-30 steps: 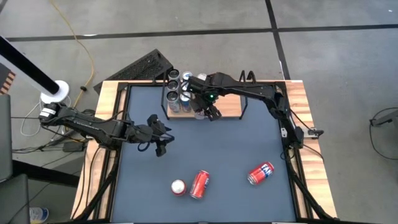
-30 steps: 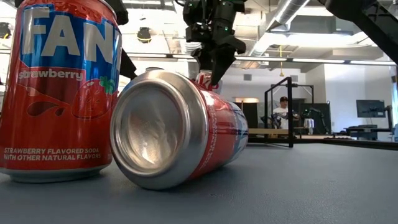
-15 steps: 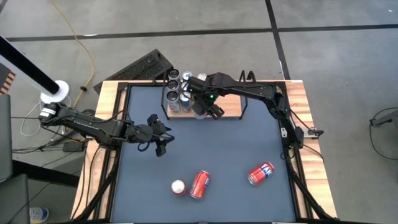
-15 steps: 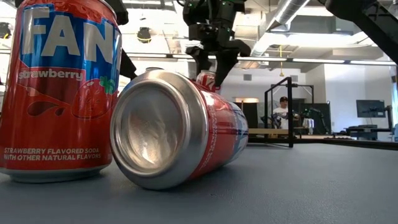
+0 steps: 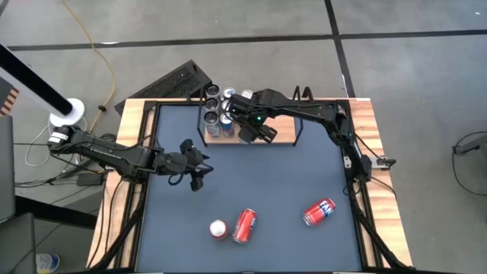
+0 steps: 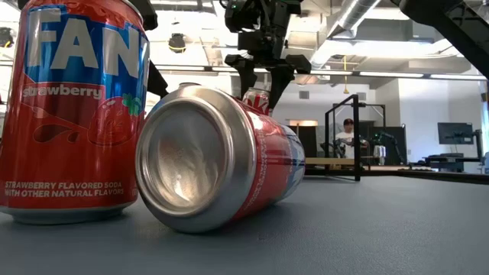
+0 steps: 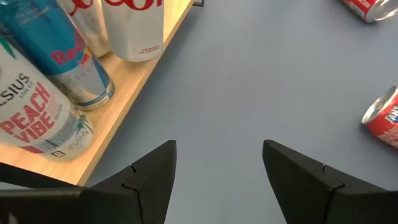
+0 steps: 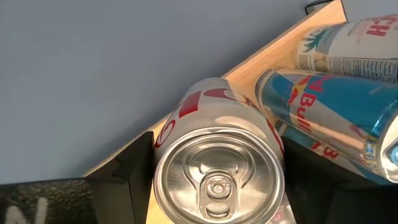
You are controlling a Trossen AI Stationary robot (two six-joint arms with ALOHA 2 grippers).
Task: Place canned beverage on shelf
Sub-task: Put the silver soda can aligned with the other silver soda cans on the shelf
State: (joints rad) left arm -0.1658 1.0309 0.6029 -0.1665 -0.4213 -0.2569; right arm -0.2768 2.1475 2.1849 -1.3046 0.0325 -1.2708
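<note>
A white and red can stands upright on the light-wood shelf, directly under the right gripper with its fingers closed on both sides of it, beside a blue Red Bull can, while the left gripper, open, waits over the table.

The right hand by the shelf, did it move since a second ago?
Yes. In the low view the right hand has turned, its fingers still around the white can. From above it has turned a little.
</note>
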